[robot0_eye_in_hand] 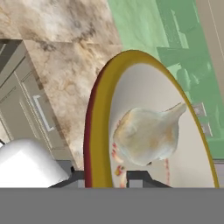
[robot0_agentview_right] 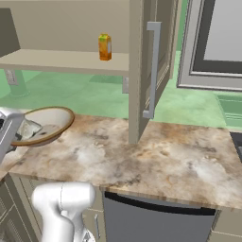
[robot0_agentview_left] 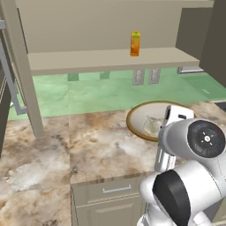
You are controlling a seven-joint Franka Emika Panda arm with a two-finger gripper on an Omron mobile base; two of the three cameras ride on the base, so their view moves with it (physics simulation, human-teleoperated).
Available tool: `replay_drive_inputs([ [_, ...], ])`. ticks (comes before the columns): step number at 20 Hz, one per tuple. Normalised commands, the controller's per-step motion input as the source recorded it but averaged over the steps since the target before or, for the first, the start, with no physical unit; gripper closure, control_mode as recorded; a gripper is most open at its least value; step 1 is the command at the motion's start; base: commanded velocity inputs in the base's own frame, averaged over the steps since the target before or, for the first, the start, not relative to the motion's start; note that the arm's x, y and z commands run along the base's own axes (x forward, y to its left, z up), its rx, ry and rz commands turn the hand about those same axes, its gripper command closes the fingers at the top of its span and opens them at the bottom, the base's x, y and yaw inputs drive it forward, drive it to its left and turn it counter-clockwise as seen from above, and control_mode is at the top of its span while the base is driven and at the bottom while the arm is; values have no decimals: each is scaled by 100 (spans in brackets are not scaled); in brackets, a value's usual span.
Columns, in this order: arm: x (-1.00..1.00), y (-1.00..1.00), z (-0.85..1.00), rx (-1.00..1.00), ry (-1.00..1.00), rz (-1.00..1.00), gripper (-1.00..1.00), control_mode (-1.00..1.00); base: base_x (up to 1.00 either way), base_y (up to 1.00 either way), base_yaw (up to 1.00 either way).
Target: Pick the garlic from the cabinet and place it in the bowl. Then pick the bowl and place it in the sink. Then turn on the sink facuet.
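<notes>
- Hand view: garlic (robot0_eye_in_hand: pixel 148 138) lies inside bowl (robot0_eye_in_hand: pixel 98 131), gripper (robot0_eye_in_hand: pixel 105 177) pinched on the bowl's rim.
- Left base view: bowl (robot0_agentview_left: pixel 141 115) held above counter (robot0_agentview_left: pixel 66 150); carton (robot0_agentview_left: pixel 135 43) on cabinet (robot0_agentview_left: pixel 110 59) shelf.

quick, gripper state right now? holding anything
gripper: shut on the rim of the bowl, garlic lying inside it

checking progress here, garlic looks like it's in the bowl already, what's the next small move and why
Probably carry the tan-rimmed, cream-inside bowl, already a little off the marbled stone counter, toward the sink. The pale whitish garlic bulb already lies inside, and the gripper looks shut on the near rim, so carrying it sinkward comes next.
</notes>
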Motion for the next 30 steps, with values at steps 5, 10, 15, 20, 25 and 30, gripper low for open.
replay_drive_inputs([
  [5, -7, -2, -1, 1, 1, 0, 100, -100, 0, 0, 0],
  [10, -9, -1, -2, 0, 0, 0, 100, 100, -9, -1, 0],
  [15, 0, 0, 0, 0, 0, 0, 100, 100, -91, -35, 0],
  [20, 0, 0, 0, 0, 0, 0, 100, 100, -79, -60, -3],
  [25, 0, 0, 0, 0, 0, 0, 100, 100, -19, -100, 0],
  [30, 0, 0, 0, 0, 0, 0, 100, 100, -4, -100, 0],
])
